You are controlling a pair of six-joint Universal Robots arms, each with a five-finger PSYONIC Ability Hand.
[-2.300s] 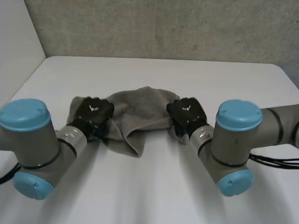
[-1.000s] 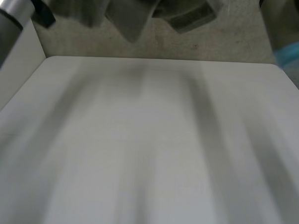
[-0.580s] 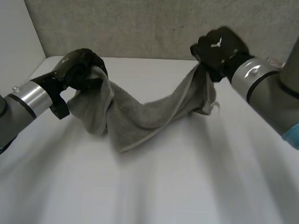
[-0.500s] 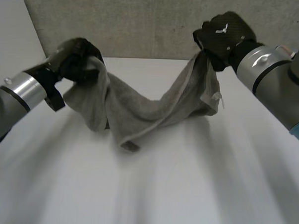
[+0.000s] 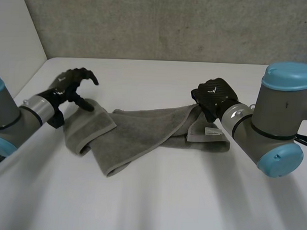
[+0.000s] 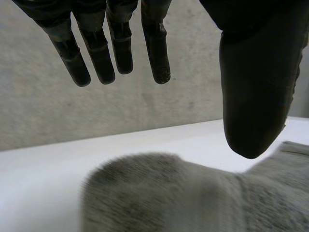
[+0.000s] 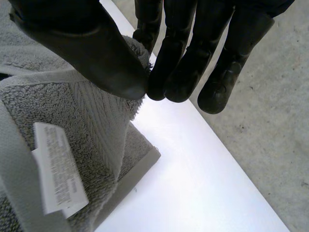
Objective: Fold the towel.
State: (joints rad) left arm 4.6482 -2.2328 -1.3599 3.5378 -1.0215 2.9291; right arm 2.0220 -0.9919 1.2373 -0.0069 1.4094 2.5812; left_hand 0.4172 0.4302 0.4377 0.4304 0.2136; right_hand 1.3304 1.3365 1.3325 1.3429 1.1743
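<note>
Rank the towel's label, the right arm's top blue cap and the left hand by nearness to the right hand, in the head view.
1. Label: on the towel, right beside the right hand.
2. Top blue cap: farther back on the same arm.
3. Left hand: at the towel's opposite end.

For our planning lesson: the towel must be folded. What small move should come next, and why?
Probably lower the left hand and pinch the towel end beneath it. It hangs open above the towel, the right hand pinches the other end, and the towel lies bunched, so it likely needs pulling flat first.
</note>
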